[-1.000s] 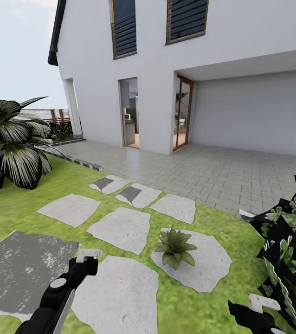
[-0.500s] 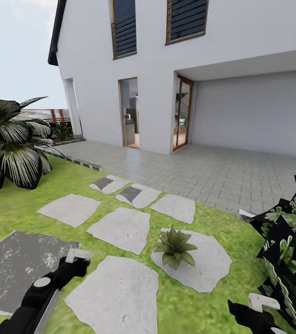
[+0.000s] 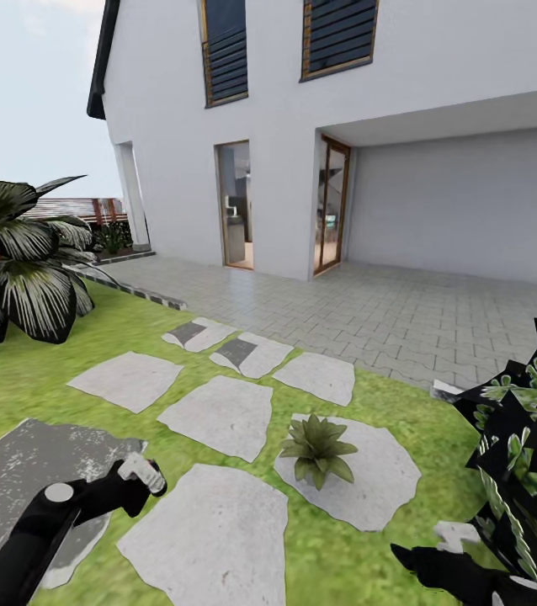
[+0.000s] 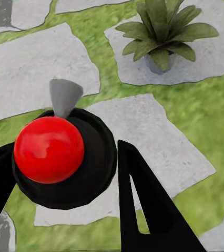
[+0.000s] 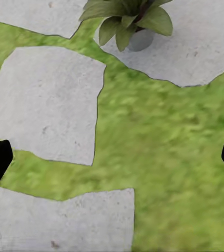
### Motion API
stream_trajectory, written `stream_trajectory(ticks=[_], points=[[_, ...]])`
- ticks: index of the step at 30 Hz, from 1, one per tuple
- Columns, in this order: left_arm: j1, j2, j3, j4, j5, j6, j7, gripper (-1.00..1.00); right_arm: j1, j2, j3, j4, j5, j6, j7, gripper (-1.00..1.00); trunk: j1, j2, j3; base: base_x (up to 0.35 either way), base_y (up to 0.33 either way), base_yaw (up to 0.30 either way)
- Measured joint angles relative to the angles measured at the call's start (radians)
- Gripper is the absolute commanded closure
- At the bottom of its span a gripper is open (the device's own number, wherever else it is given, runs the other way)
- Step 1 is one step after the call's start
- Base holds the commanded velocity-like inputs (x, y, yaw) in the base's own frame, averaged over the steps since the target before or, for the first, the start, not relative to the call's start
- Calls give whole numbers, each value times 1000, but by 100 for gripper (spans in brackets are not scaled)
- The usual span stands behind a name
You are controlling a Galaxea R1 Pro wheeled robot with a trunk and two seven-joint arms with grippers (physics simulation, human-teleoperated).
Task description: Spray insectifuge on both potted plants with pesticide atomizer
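I have the pesticide atomizer clenched in my left gripper, lower left of the head view.
Right gripper is spread wide, released; one potted plant sits on a stepping stone, center frame.

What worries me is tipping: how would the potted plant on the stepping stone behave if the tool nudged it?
The potted plant would probably tip easily: its leaves spread wider than the small grey pot. It stands on a flat stepping stone, so a low push might just slide it. The pointed leaves would likely bend rather than resist.
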Motion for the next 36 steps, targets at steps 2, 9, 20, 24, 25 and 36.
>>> stream_trajectory(ticks=[2,9,20,24,25,36], points=[[-19,0,0,0,-77,-1,-110,100,-70,-6,11,-1,-1,43,76,-100,0,0,0,0,0,0],[-118,3,0,2,-210,-7,-389,100,-309,-9,188,0,41,98,175,-100,0,0,0,0,0,0],[-188,-4,-1,7,-500,-7,-740,100,-443,-6,308,0,135,136,519,-100,0,0,0,0,0,0],[-188,-5,-2,10,-537,-7,-803,100,-455,2,310,0,157,135,598,-100,0,0,0,0,0,0],[-188,-6,-2,10,-548,-7,-814,100,-466,3,310,0,158,135,613,-100,0,0,0,0,0,0],[-188,-7,-7,9,-595,-14,-834,100,-501,8,312,0,161,129,710,-100,0,0,0,0,0,0]])
